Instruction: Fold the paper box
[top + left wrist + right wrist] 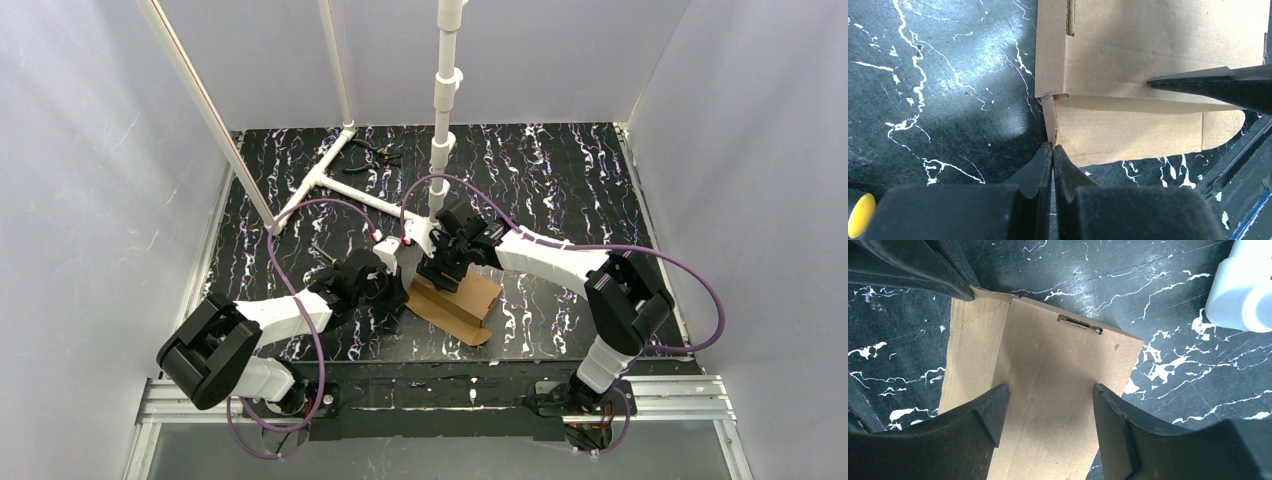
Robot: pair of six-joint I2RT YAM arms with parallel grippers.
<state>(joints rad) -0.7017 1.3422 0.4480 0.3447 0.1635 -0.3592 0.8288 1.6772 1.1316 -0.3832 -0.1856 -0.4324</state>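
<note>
The paper box (462, 305) stands mostly folded up on the black table (560, 180), near the front edge, between both arms. The left gripper (1053, 150) is squeezed tight, its tips right at a small corner flap (1049, 117); I cannot tell if it nips it. Just behind, the right gripper (1048, 405) has jaws spread wide, holding nothing, tips on the big panel. It should press down firmly so the box cannot slide while the left one tips the side up slowly along its crease.
</note>
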